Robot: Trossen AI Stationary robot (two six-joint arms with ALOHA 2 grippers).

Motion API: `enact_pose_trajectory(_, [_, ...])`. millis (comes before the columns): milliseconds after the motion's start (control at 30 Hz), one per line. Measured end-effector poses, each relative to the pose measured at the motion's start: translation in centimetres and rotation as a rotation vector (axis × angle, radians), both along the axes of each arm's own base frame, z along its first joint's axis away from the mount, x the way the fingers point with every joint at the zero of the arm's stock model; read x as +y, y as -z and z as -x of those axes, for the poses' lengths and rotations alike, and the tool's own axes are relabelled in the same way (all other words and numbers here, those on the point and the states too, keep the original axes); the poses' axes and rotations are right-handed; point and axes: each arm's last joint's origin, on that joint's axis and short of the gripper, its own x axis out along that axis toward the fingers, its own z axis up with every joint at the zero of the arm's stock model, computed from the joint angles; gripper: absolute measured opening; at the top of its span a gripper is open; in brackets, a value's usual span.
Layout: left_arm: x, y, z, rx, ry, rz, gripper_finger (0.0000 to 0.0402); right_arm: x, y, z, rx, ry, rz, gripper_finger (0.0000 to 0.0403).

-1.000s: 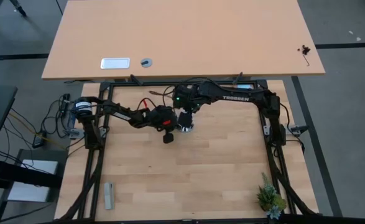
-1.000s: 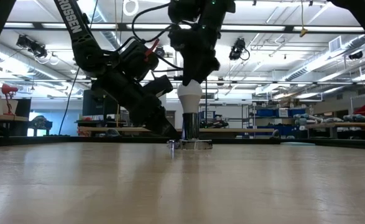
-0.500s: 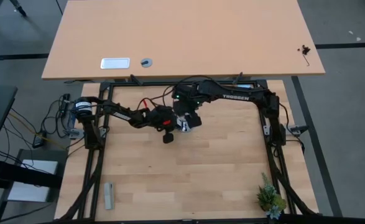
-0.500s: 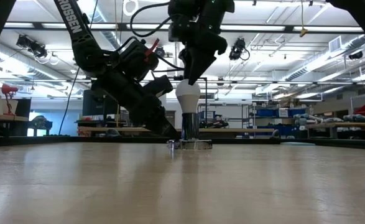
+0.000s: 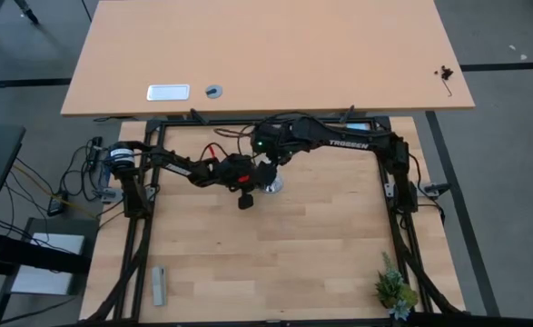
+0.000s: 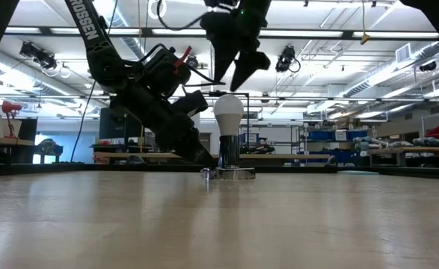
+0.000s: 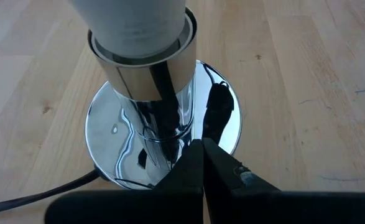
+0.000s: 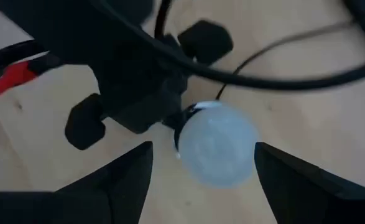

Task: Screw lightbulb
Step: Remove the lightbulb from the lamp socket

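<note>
The white frosted lightbulb (image 6: 229, 113) stands upright with its neck in the silver socket (image 7: 151, 68) of the round silver base (image 6: 234, 174), at the table's far middle. It also shows in the right wrist view (image 8: 216, 149). My right gripper (image 6: 235, 82) is open just above the bulb's top, and in its wrist view its fingers stand apart on either side of the bulb, touching nothing. My left gripper (image 7: 202, 149) is shut and slants down from the table's left side to the base (image 5: 271, 186). My left gripper is shut, and its closed fingertips (image 7: 198, 163) rest on the round plate of the silver base (image 7: 222, 124), right beside the socket's stem. The fingers come slanting down from the table's left side. The base sits flat on the table.
A black cord (image 7: 39, 193) runs from the base. A small potted plant (image 5: 395, 289) stands at the near right corner and a grey flat piece (image 5: 159, 284) lies near the near left corner. A light-wood desk (image 5: 266, 54) stands beyond the far edge.
My right gripper has let go of the bulb's top, opened and gone up, and now stands clear above it. The bulb has stayed upright in the socket.
</note>
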Motion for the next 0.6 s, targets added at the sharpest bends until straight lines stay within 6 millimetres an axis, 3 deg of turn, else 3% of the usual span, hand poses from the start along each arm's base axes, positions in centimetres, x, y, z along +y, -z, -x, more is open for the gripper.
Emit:
enact_pose_trajectory(367, [0.0, 0.0, 0.0, 0.0, 0.0, 0.0, 0.0001, -1.0, 2.7, 0.2, 0.073, 0.076, 0.036, 0.0295])
enact_pose_trajectory(600, [0.0, 0.0, 0.0, 0.0, 0.0, 0.0, 0.0001, -1.8, 3.4, 0.0, 0.06, -0.098, 0.044, 0.0281])
